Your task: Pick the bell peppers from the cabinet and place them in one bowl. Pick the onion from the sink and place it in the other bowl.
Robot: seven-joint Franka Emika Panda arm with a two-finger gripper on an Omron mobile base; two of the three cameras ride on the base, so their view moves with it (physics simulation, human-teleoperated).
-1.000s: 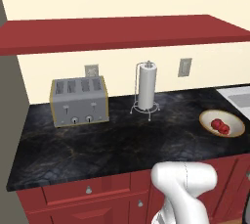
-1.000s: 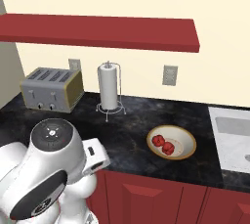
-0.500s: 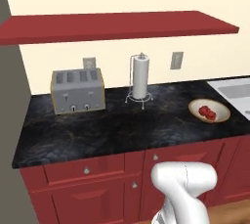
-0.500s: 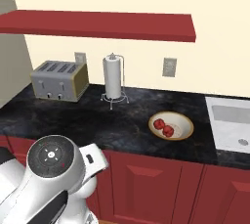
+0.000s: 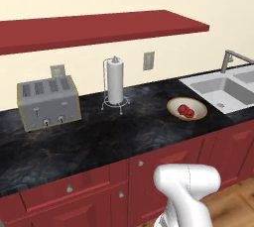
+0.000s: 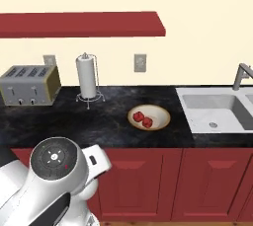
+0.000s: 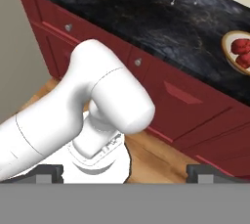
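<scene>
1. The two bell peppers (image 6: 143, 118) are lying side by side, touching, inside the pale tan bowl (image 6: 160, 121), which is sitting on the black table (image 5: 99, 137) between the paper towel holder (image 5: 115, 83) and the sink (image 6: 217, 111).
2. Judging from that, the pepper half of the task is looking finished, and the onion step is the one now in hand.
3. The sink is showing as a pale double basin with a round drain and a grey faucet (image 5: 229, 59) at its back edge; no onion is visible in the part of the basin on show.
4. The dark wooden bowl is likewise not something these frames are revealing.
5. The pincer (image 7: 124, 173) is standing released and carrying nothing, its two dark tips wide apart, pointing down past the red base cabinets (image 7: 161, 96) toward the wooden floor.
6. The next move, as a judgement, is calling for bringing the arm within reach of the sink, locating the onion in a basin, and lowering the spread tips around it.
7. The peppers are looking glossy, dark red and lumpy, small against the bowl's wide shallow inside and brownish rim.
8. The long red cabinet (image 5: 99, 28) is hanging on the wall above the table.
</scene>
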